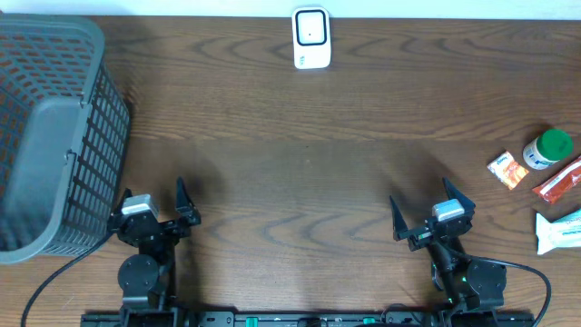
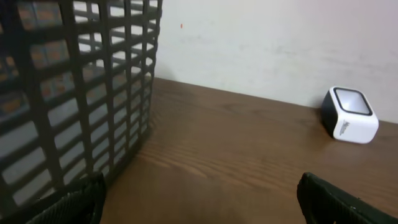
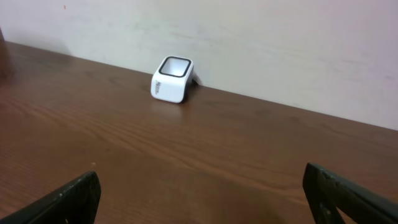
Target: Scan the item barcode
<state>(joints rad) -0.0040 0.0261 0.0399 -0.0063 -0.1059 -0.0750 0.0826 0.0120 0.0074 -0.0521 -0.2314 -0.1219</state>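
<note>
The white barcode scanner [image 1: 310, 38] stands at the table's far edge, its dark window facing up; it also shows in the left wrist view [image 2: 350, 115] and the right wrist view [image 3: 173, 79]. The items lie at the right edge: a green-capped white bottle [image 1: 547, 148], a small orange packet [image 1: 507, 169], a red sachet [image 1: 558, 182] and a white-and-teal pack [image 1: 558, 229]. My left gripper [image 1: 150, 204] [image 2: 199, 205] is open near the front left, with nothing between its fingers. My right gripper [image 1: 425, 204] [image 3: 202, 199] is open at the front right, also holding nothing, well left of the items.
A large grey plastic basket [image 1: 50, 136] fills the left side, its lattice wall [image 2: 74, 93] close beside my left gripper. Bare brown wood [image 1: 300, 182] lies between the grippers and the scanner. A pale wall runs behind the table.
</note>
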